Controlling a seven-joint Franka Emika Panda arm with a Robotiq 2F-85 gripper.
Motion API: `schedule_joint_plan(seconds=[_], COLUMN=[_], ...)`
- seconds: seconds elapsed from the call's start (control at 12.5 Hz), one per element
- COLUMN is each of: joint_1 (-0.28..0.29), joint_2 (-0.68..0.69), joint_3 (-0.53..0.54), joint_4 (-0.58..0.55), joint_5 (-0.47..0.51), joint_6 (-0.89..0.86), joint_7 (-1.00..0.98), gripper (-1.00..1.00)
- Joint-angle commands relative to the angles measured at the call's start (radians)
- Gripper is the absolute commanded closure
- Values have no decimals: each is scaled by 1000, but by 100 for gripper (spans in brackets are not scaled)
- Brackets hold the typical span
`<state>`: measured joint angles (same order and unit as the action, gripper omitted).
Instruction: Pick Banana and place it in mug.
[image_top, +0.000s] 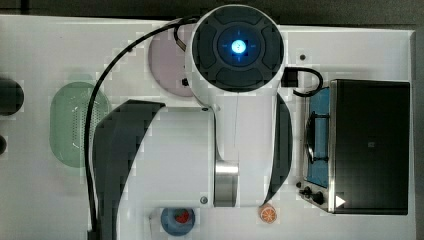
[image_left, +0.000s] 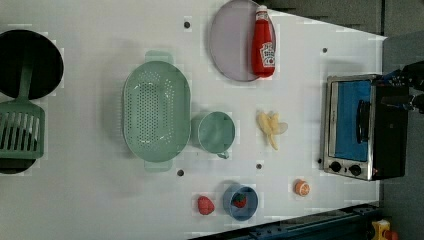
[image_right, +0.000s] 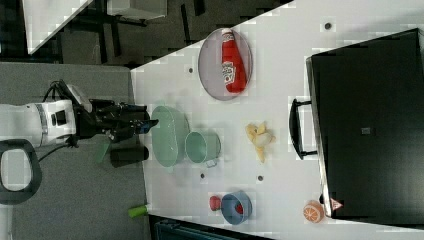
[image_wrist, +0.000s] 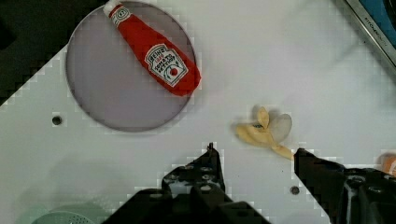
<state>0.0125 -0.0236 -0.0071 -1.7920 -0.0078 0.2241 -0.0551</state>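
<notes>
The pale yellow banana (image_left: 271, 128) lies on the white table between the mug and the toaster oven, its peel ends splayed; it is also seen in the right view (image_right: 260, 137). The teal-green mug (image_left: 216, 132) stands upright and empty beside the colander, handle toward the left view's bottom, and appears again in the right view (image_right: 202, 146). My gripper (image_wrist: 255, 150) is open and holds nothing. It hangs well above the table, and in the wrist view the banana (image_wrist: 265, 133) lies just beyond the gap between its dark fingers. In the right view the gripper (image_right: 142, 125) shows at the left, by the colander's edge.
A light-green colander (image_left: 156, 111) touches the mug. A ketchup bottle (image_left: 263, 42) lies on a purple plate (image_left: 232, 40). A toaster oven (image_left: 357, 127) stands at the left view's right. A blue cup (image_left: 240, 202) holding a strawberry, a loose strawberry (image_left: 205, 205) and an orange slice (image_left: 301, 187) sit near the table edge.
</notes>
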Motion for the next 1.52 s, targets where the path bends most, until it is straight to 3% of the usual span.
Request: schedule_joint_plan(seconds=[0.08,0.24,0.72,1.04,1.36,1.52], joint_1=[-38,-37,-36,-36,-36,-36], joint_2=[-275,-272,-173,-27,133,208], joint_3=[-14,-12,-7,-7,-4,-4], joint_4=[-274,-275,-322,-360,-395,-427], joint_5=[-20,-20,-20,-20,-20,-20], joint_6=[-22,-15,69,206,351,472], joint_7=[64,60,-297,-533,-953,-1049], gripper=[-58,-99,-100,-100,-100,-100])
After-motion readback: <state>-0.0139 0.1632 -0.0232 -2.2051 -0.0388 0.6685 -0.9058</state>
